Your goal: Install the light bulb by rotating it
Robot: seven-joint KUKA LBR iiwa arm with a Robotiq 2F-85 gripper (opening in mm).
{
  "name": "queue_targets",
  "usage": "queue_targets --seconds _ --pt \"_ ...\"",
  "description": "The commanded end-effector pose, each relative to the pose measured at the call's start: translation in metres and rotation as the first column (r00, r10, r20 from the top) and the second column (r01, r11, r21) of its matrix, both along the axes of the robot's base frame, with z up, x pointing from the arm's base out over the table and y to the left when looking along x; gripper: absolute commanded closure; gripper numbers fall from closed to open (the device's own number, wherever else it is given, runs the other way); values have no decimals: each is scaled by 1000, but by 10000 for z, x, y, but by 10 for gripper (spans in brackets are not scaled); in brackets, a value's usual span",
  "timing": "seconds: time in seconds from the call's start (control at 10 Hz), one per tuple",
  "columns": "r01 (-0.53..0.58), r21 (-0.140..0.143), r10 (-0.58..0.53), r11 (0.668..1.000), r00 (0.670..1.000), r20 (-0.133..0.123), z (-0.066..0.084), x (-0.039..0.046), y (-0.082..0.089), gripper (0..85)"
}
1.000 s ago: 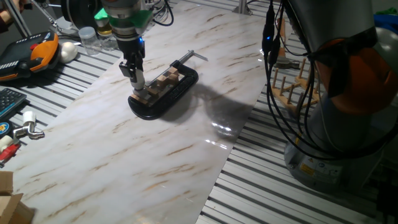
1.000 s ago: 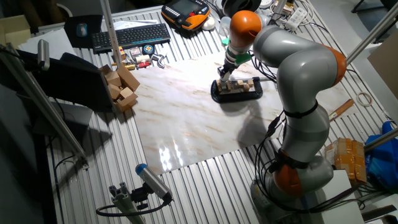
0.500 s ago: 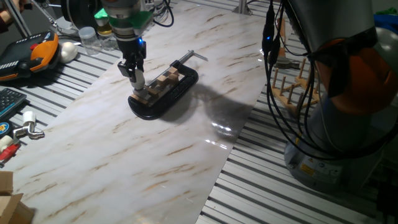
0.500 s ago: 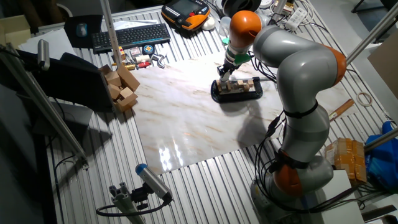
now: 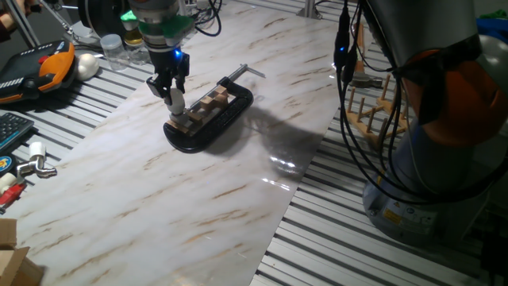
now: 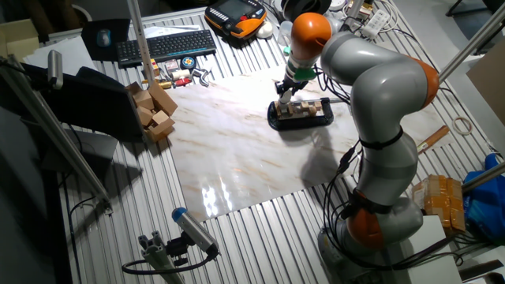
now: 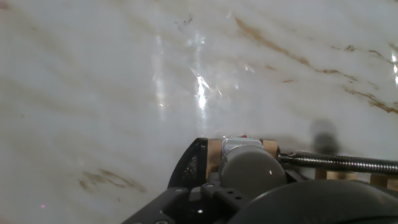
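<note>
- My jaws are closed on the small frosted white globe bulb [image 5: 175, 102], a finger [image 5: 153, 83] on either side and both touching it, as far as I can tell.
- The bulb stands upright at one end of the black metal screw clamp [image 5: 208, 119], its grey base [image 7: 241, 145] between small wooden blocks [image 5: 208, 105].
- I judge the clamp is there to hold the socket steady against twisting.
- The clamp lies on the marble-patterned counter [image 5: 198, 183].
</note>
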State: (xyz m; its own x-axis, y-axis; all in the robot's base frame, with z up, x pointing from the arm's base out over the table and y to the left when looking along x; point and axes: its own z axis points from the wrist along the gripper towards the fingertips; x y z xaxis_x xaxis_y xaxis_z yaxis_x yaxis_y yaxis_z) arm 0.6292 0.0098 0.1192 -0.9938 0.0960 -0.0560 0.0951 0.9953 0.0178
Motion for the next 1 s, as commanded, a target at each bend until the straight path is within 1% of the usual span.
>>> queue_targets --seconds 0.0,0.4,0.9 --pt "16 1 -16 1000 1000 -2 -2 -1 1 850" --pt "130 11 -130 991 991 -8 -6 2 2 850" --pt "256 15 -257 966 967 2 4 1 0 850"
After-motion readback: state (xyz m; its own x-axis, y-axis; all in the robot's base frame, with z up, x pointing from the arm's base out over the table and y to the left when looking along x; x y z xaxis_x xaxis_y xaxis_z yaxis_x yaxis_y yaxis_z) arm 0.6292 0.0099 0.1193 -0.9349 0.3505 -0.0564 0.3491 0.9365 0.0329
